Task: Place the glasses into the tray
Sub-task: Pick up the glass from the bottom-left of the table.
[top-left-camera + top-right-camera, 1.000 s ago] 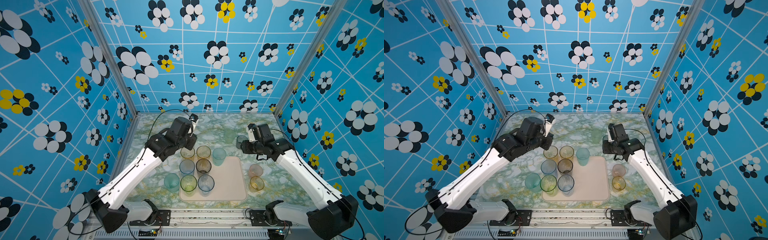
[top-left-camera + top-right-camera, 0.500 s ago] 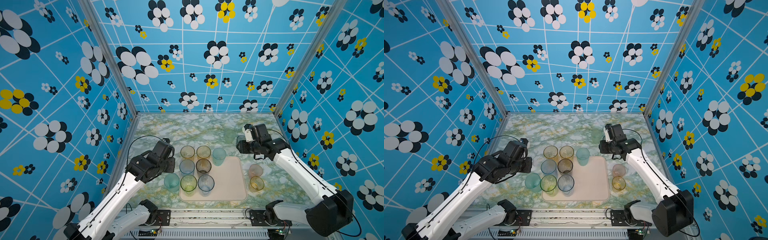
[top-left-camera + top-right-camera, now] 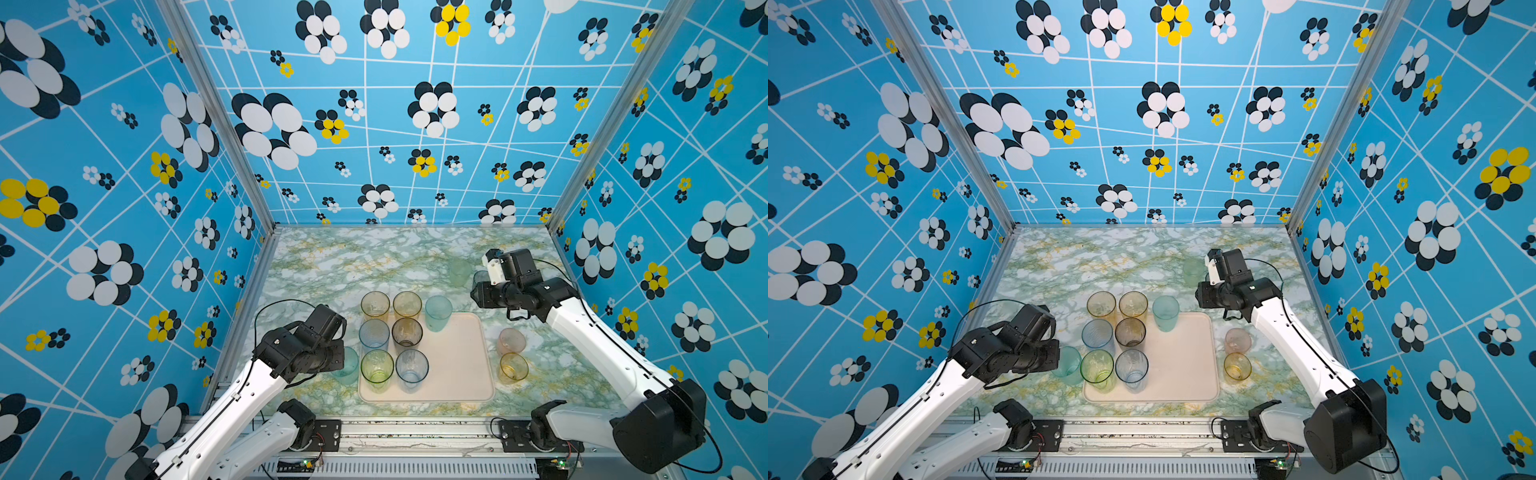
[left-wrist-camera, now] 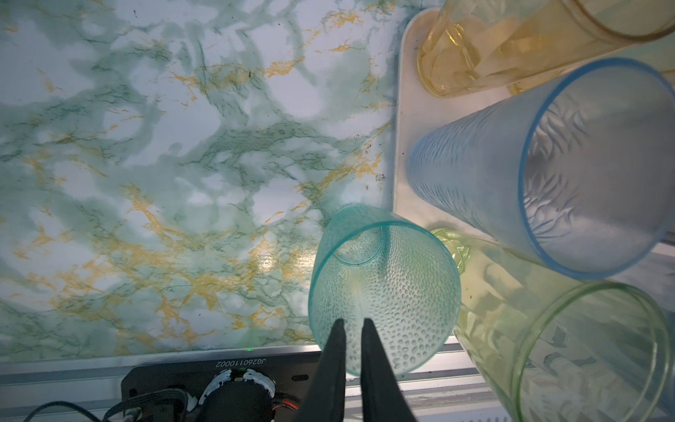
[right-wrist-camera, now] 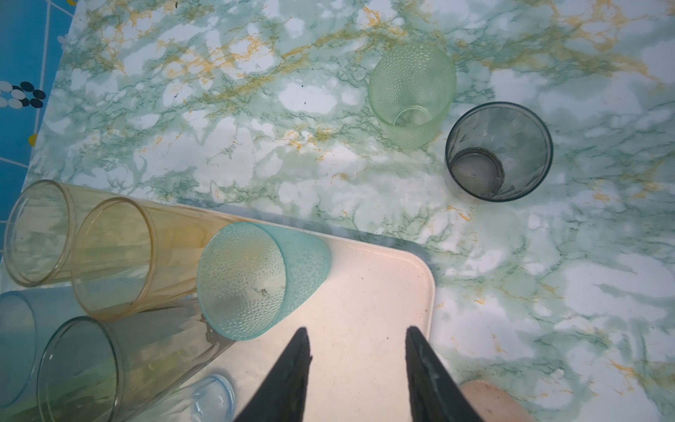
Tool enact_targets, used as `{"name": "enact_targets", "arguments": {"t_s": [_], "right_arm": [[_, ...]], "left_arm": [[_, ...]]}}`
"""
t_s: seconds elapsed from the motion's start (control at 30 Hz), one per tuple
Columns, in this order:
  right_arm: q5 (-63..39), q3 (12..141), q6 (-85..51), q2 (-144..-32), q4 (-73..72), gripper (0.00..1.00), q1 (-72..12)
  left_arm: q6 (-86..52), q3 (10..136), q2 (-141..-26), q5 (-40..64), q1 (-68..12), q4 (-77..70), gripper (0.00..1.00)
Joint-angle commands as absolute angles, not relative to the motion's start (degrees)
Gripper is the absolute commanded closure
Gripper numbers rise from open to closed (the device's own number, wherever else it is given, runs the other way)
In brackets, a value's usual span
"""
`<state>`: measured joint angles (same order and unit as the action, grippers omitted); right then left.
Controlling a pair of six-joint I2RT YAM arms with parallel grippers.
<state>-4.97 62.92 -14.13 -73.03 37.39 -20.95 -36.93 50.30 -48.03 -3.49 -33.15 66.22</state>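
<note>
The cream tray (image 3: 453, 365) carries several tall glasses, among them an amber one (image 3: 375, 305), a teal one (image 3: 437, 311) and a yellow-green one (image 3: 377, 368). A teal glass (image 4: 383, 288) stands on the table just left of the tray. My left gripper (image 4: 352, 322) hangs over its mouth, its jaws nearly together with only a slit between them and nothing held. My right gripper (image 5: 358, 330) is open and empty above the tray's back right corner (image 5: 420, 277). Beyond it stand a pale green glass (image 5: 411, 91) and a grey glass (image 5: 498, 151).
A pink glass (image 3: 511, 340) and a short amber glass (image 3: 513, 368) stand on the marble table right of the tray. Patterned blue walls close in the table on three sides. The metal front rail (image 4: 109, 365) and arm mounts lie close in front of the left gripper.
My left arm has swung from the tray's back left corner down to its front left, over the teal glass. The right gripper has shifted only slightly.
</note>
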Motion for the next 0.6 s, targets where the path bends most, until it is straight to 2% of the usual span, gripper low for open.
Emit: {"name": "enact_targets", "arguments": {"t_s": [0.0, 0.57], "right_arm": [[-6.15, 61.79, -13.54, -72.43, 36.6, 0.55, -20.64], [-6.86, 60.94, -13.36, -71.9, 35.91, 0.55, -20.65]], "left_arm": [[-39.57, 50.01, -47.55, -5.37, -33.49, 68.81, 0.84], [-43.61, 45.49, -50.62, -6.7, -33.4, 65.77, 0.84]]}}
